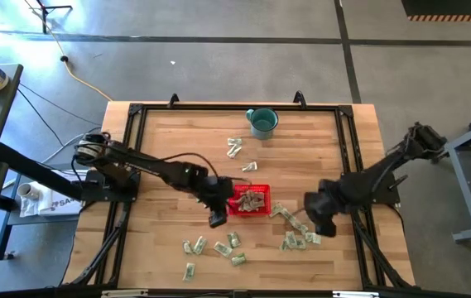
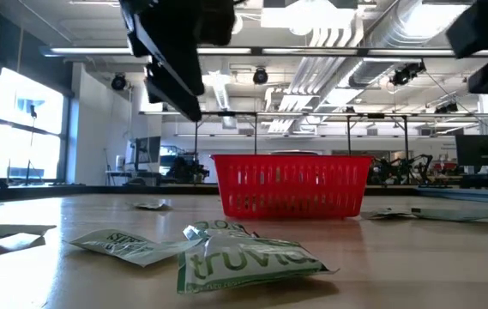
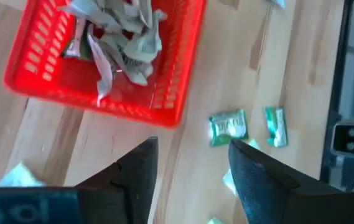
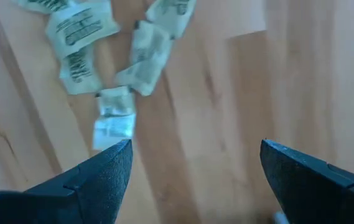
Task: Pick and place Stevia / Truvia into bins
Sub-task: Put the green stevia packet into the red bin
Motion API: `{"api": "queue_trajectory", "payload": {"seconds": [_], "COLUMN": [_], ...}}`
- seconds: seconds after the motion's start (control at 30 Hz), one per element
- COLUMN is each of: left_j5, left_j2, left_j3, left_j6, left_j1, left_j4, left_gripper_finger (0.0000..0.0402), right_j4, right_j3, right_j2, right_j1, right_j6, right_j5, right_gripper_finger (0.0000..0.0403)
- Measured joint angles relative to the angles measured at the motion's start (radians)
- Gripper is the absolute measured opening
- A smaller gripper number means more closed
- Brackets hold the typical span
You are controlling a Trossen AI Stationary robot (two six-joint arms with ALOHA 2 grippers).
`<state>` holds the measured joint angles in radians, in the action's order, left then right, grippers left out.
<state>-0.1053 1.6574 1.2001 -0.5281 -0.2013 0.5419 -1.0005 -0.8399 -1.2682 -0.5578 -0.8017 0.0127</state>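
High view, looking straight down: you see a wooden surface (image 1: 177,141) with a dark frame around it. Near its middle sits the red basket (image 1: 248,202), with a heap of crumpled Truvia packets (image 3: 122,34) inside it.

Your left tool (image 1: 217,217) hangs just beside the basket's left side, over bare wood. In the left wrist view its two dark fingers (image 3: 136,171) stand apart with nothing between them.

Your right tool (image 1: 321,220) hovers to the right of the basket, above a scatter of loose packets (image 1: 295,233). In the right wrist view its fingers (image 4: 105,171) are spread wide and empty, with bare wood between them and a string of packets (image 4: 142,56) lying a little beyond the tips.

More packets lie in a cluster (image 1: 218,248) near the front edge, left of centre. A few others (image 1: 237,149) lie behind the basket, toward a teal mug (image 1: 261,122) that stands upright near the far edge.

In the low view a crumpled packet printed "truvia" (image 2: 248,262) lies close to the camera, with the basket standing behind it on the surface.
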Motion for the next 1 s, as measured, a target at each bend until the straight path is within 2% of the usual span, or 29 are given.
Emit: {"api": "queue_trajectory", "payload": {"seconds": [0.13,0.27,0.43,0.7,0.83,1.0], "left_j5": [0.074,0.116,0.121,0.104,0.096,0.097], "left_j2": [-0.037,-0.053,-0.053,-0.053,-0.053,-0.058], "left_j3": [0.0,0.0,0.0,0.0,0.0,0.0], "left_j6": [-0.003,-0.039,-0.106,-0.134,-0.136,-0.131], "left_j1": [-0.036,-0.07,-0.111,-0.115,-0.115,-0.114], "left_j4": [0.055,0.091,0.106,0.134,0.139,0.169], "left_gripper_finger": [0.0218,0.0213,0.0211,0.0211,0.0211,0.0211], "right_j4": [0.124,0.323,0.382,0.503,0.488,0.45], "right_j3": [0.042,0.111,0.152,0.168,0.163,0.163], "right_j2": [-0.019,-0.061,-0.124,-0.23,-0.244,-0.244], "right_j1": [-0.133,-0.224,-0.244,-0.241,-0.254,-0.254], "right_j6": [-0.124,-0.141,-0.219,-0.212,-0.224,-0.254], "right_j5": [-0.008,-0.008,-0.049,-0.043,-0.057,-0.067], "right_gripper_finger": [0.0342,0.0342,0.0342,0.0337,0.0306,0.0227]}}
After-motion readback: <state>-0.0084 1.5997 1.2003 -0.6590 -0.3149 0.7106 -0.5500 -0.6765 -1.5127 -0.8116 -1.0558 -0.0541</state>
